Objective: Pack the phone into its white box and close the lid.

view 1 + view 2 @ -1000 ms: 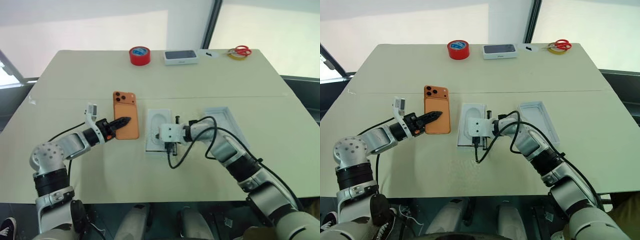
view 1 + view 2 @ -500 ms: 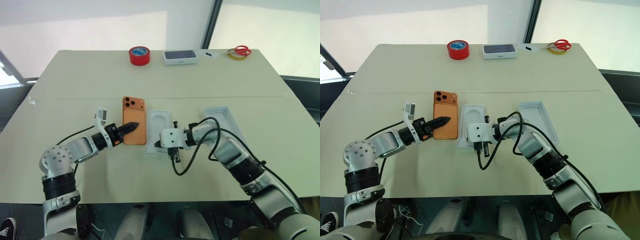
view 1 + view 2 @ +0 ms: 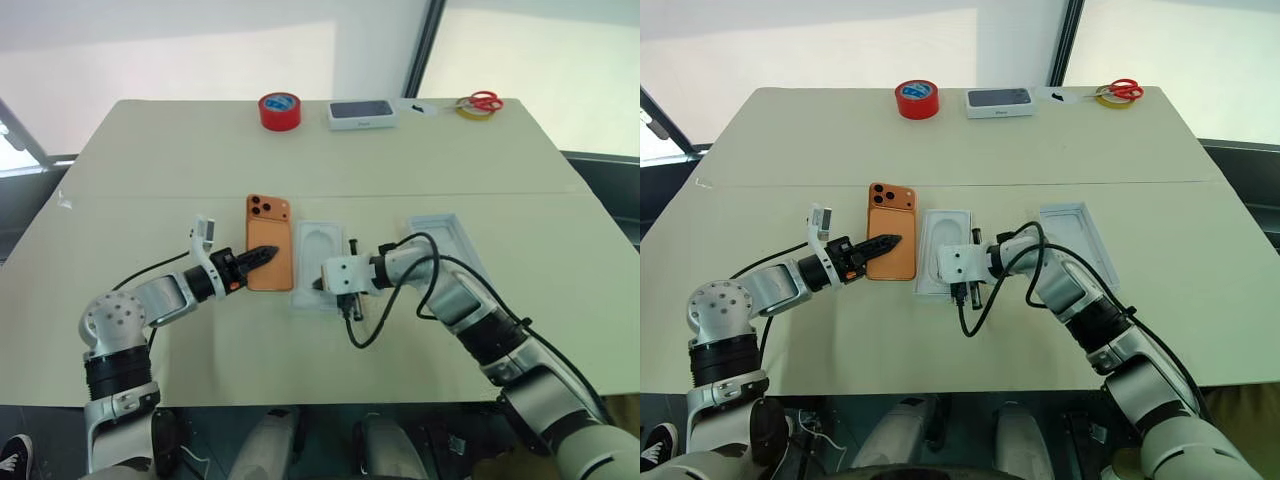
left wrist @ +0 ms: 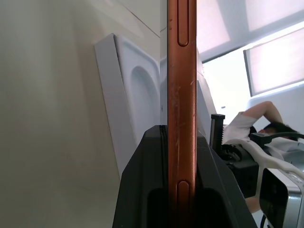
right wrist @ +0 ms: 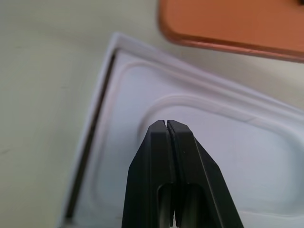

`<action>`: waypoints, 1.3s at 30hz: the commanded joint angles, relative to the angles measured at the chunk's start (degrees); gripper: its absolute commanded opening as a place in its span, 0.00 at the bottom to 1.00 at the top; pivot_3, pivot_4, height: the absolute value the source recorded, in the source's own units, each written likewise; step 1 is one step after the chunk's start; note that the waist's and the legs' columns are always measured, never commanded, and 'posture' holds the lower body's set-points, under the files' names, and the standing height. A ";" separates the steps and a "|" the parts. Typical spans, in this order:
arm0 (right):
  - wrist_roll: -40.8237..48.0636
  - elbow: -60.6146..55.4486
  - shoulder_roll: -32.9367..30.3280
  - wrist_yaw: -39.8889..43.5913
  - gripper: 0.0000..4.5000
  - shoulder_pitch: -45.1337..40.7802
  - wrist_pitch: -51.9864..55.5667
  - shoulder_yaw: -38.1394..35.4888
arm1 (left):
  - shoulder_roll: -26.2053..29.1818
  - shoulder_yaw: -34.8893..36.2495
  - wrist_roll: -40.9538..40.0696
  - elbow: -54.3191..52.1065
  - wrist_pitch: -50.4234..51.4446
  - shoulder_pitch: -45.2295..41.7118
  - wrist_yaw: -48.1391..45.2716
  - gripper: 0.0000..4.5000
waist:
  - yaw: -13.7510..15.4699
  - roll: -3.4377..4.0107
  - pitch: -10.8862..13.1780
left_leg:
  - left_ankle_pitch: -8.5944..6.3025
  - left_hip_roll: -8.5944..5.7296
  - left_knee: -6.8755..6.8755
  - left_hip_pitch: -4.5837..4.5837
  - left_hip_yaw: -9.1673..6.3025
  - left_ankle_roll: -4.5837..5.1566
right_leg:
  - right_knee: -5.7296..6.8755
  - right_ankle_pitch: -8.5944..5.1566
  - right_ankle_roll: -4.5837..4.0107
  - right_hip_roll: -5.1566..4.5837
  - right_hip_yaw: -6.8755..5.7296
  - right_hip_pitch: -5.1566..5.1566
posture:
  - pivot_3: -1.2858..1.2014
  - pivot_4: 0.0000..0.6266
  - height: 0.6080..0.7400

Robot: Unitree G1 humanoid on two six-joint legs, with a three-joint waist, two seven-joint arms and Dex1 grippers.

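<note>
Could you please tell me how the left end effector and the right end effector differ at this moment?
The left end effector is shut on the phone, clamping its thin orange edge; the right end effector is shut on nothing, fingertips pressed together. The left one reaches in from the phone's left side; the right one points at the recessed white insert in the white box. Both have two black fingers and work low over the table.

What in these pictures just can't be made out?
- The white box: the flat white insert fills its top, so its floor is hidden in the head views.
- The phone: its screen side is unseen; the left gripper covers part of its back, and the left wrist view shows its edge.
- The small print on the far box picturing a dark phone: too small.
- The right gripper: contact with the insert cannot be told.
</note>
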 commanded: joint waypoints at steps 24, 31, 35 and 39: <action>11.21 -5.62 -9.75 -1.67 0.01 5.73 5.57 -19.05 | -10.04 -4.20 -4.91 -1.85 1.36 0.64 4.66 0.00 | 0.88 -0.04 0.06 | -0.03 0.00 0.06 -0.01 0.01 0.05 | -0.03 -0.01 -0.02 -0.04 0.00 0.07 | 0.52 0.24 0.97; 13.57 -7.66 -11.50 -1.37 0.01 8.92 4.91 -21.08 | -10.10 -5.58 -1.51 2.79 -0.85 -1.99 4.86 0.00 | 0.96 -0.04 0.08 | -0.03 0.00 0.09 -0.05 0.01 0.06 | -0.10 -0.03 -0.03 -0.06 -0.02 0.08 | 0.52 0.24 0.97; 13.54 -8.17 -11.26 -1.95 0.01 9.25 5.16 -20.67 | -11.09 -5.53 -0.74 4.52 -1.47 -2.61 5.06 0.00 | 1.06 -0.05 0.09 | -0.05 0.00 0.10 -0.07 0.02 0.08 | -0.14 -0.03 -0.03 -0.06 -0.02 0.09 | 0.52 0.24 0.97; 13.07 -8.11 -10.99 -2.79 0.00 9.33 5.15 -19.88 | -11.92 -5.20 -0.74 6.50 -1.62 -3.77 5.14 0.37 | 1.32 -0.05 0.09 | -0.05 0.00 0.13 -0.10 0.01 0.10 | -0.15 -0.02 -0.02 -0.06 -0.05 0.09 | 0.52 0.24 0.97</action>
